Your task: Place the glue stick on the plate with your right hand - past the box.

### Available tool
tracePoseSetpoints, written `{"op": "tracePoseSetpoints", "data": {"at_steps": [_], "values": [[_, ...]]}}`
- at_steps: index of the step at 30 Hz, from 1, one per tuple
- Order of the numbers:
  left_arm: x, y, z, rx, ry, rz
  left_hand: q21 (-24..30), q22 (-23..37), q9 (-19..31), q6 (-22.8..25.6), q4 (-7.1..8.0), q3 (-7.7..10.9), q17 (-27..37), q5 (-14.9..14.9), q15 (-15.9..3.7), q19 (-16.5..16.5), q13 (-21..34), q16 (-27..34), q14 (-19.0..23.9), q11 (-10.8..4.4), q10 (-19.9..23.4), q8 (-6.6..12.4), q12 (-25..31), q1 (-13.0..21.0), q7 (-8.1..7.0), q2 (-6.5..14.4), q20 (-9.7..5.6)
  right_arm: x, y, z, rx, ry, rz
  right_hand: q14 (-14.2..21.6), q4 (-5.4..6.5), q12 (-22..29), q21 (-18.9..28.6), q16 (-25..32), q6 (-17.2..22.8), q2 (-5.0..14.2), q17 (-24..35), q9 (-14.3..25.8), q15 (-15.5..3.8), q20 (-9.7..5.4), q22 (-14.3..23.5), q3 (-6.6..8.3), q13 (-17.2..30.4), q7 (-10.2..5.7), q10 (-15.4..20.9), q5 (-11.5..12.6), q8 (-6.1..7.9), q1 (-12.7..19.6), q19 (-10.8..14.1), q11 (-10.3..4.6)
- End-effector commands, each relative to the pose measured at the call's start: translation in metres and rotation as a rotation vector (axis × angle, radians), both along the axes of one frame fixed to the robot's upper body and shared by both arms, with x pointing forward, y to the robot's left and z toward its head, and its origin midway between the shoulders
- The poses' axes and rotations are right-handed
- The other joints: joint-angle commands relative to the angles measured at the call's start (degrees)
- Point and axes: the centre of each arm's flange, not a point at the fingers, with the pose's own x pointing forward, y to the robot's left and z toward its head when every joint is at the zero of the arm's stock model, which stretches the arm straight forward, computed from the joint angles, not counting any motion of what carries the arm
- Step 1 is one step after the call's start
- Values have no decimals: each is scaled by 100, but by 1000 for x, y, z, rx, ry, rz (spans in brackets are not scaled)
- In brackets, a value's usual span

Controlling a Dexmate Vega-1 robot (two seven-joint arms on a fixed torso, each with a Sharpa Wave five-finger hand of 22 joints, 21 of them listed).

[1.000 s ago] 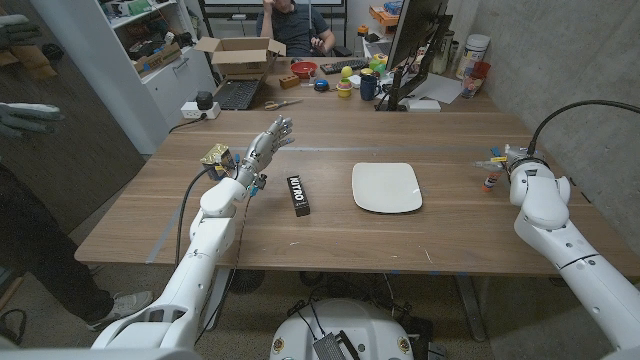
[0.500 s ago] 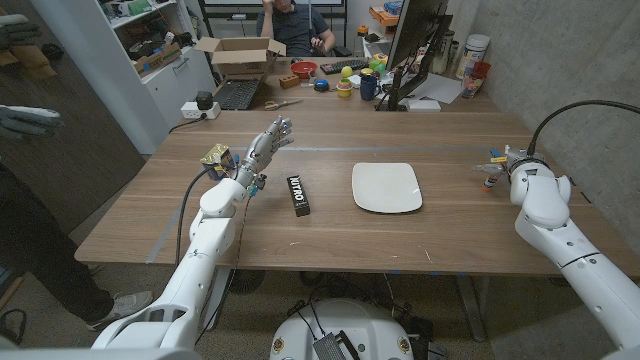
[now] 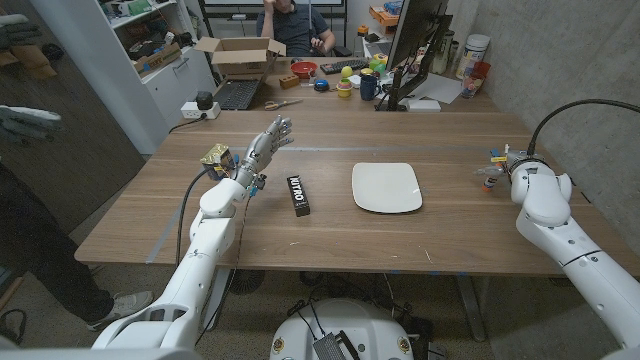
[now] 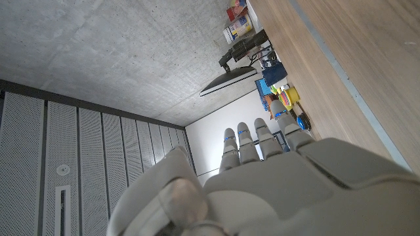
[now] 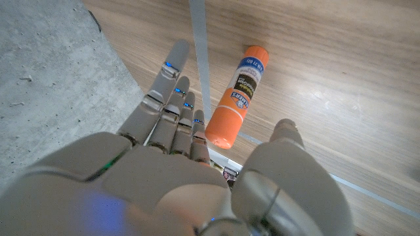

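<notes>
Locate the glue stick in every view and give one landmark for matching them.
Head view: glue stick lies at the table's far right, just left of the right hand.
Right wrist view: glue stick lies on the wood between the open fingers and thumb.
Left wrist view: not in it.
Shared landmark: the right hand.

The glue stick [image 5: 239, 94] is bright orange with a white label (its print too small to read). White plate [image 3: 386, 187], black box [image 3: 299, 195] with white lettering — both on a brown wood-grain table [image 3: 340, 235]. The right hand [image 5: 197, 151] is pale grey — small blue marks on its fingers [image 5: 172, 92].
</notes>
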Motion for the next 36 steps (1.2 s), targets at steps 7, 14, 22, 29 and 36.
{"op": "tracePoseSetpoints", "data": {"at_steps": [7, 14, 22, 29, 36], "values": [[3, 3, 0, -9, 2, 2, -18, 23, 34, -32, 3, -59, 31, 32, -5, -30, 22, 7, -22, 24, -43, -7, -27, -75, -19, -40, 2, 5, 3, 3, 13, 23, 23, 992, -170, 276, 69, 167, 352, 228, 60, 26, -729, -572, 20, 115, 50, 8, 748, 82, 72, 488, 649, -42], [4, 4, -1, -11, 5, 2, -21, 24, 34, -35, 7, -79, 31, 34, 6, -32, 23, 5, -29, 23, -43, -8, -25, -94, -17, -57, -1, 6, 2, 4, 22, 13, 26, 1722, -261, 412, 74, 268, 628, 466, 99, 29, -874, -666, 37, 240, 77, 8, 1126, 104, 125, 828, 953, -76], [6, 3, -1, -10, 5, 0, -24, 24, 34, -41, 10, -98, 31, 36, 4, -32, 23, 6, -30, 17, -54, -10, -28, -112, -16, -71, -7, 7, 0, 5, 34, 19, 28, 1988, -360, 502, 28, 237, 1013, 634, 111, 37, -903, -688, 51, 360, 108, 37, 1353, 124, 222, 1148, 1019, -65], [5, 4, -1, -10, 5, 3, -27, 24, 34, -48, 12, -115, 32, 40, 6, -34, 23, 5, -35, 18, -55, -11, -26, -129, -16, -81, -13, 8, -2, 4, 66, 28, 37, 2154, -516, 539, -60, 210, 1236, 744, 135, 73, -914, -702, 60, 509, 135, -19, 1450, 150, 269, 1579, 977, -77], [4, 4, -1, -8, 1, 5, -33, 24, 34, -46, 13, -132, 32, 43, -3, -41, 23, 2, -44, 19, -62, -9, -27, -145, -9, -92, -33, 9, -2, 3, 86, 48, 49, 2192, -623, 536, -39, 159, 1287, 813, 151, 98, -913, -727, 99, 647, 168, -52, 1423, 178, 258, 2018, 1095, -75]]}}
